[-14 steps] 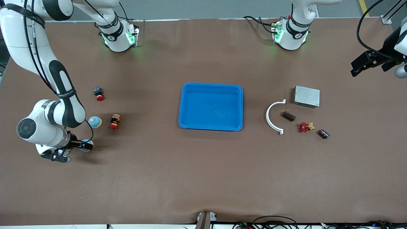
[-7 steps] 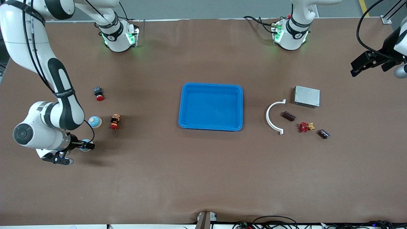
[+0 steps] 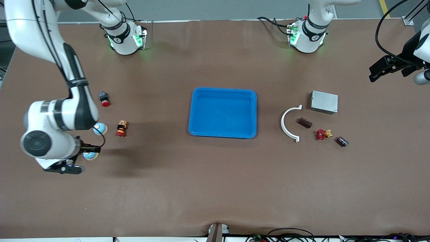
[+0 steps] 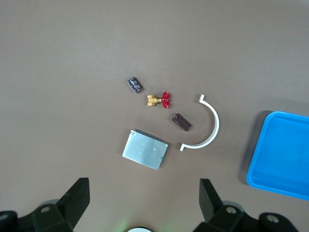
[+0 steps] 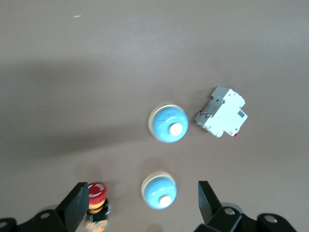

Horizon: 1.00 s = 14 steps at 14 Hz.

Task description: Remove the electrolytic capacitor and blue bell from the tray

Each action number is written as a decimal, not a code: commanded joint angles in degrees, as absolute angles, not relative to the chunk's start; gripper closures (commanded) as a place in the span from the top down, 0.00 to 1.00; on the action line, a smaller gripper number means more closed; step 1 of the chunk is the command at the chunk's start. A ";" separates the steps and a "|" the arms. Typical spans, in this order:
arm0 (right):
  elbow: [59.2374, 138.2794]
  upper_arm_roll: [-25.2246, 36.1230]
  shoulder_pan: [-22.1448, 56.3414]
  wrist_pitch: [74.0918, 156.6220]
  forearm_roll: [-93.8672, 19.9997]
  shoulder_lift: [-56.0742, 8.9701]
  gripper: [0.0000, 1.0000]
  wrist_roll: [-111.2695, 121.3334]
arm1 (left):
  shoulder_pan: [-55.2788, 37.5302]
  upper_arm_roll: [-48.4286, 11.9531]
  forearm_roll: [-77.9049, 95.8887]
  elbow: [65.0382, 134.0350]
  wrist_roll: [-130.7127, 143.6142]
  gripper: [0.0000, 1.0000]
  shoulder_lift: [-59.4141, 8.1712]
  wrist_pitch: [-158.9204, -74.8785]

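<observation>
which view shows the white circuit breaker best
The right wrist view: the white circuit breaker lies in full sight beside a blue bell. In the front view the right arm covers it. The left wrist view does not take it in.

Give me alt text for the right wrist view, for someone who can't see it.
Looking down on a brown table, the open right gripper hangs above two blue bells. A white circuit breaker lies beside one bell, and a red push button beside the other.
</observation>
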<state>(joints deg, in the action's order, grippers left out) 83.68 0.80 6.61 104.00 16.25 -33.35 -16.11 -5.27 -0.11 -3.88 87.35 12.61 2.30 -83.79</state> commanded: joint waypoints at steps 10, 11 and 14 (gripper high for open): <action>69.17 0.53 2.65 71.81 1.08 -20.50 1.00 -8.00 | -5.63 -0.44 -4.31 87.10 11.69 1.00 2.11 -83.93; 69.17 0.53 1.24 71.89 -0.25 -18.65 1.00 -7.91 | -5.63 -0.44 -4.31 87.10 11.69 1.00 2.11 -83.94; 69.26 0.53 -0.96 75.13 -1.93 -15.65 1.00 -7.21 | -5.63 -0.53 -4.31 87.10 11.60 1.00 2.11 -84.02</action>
<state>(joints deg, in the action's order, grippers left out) 67.76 1.16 0.50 72.65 -0.05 -17.73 -7.96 -5.60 -0.29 -3.88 87.39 12.58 2.11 -83.88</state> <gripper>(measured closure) 0.000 0.000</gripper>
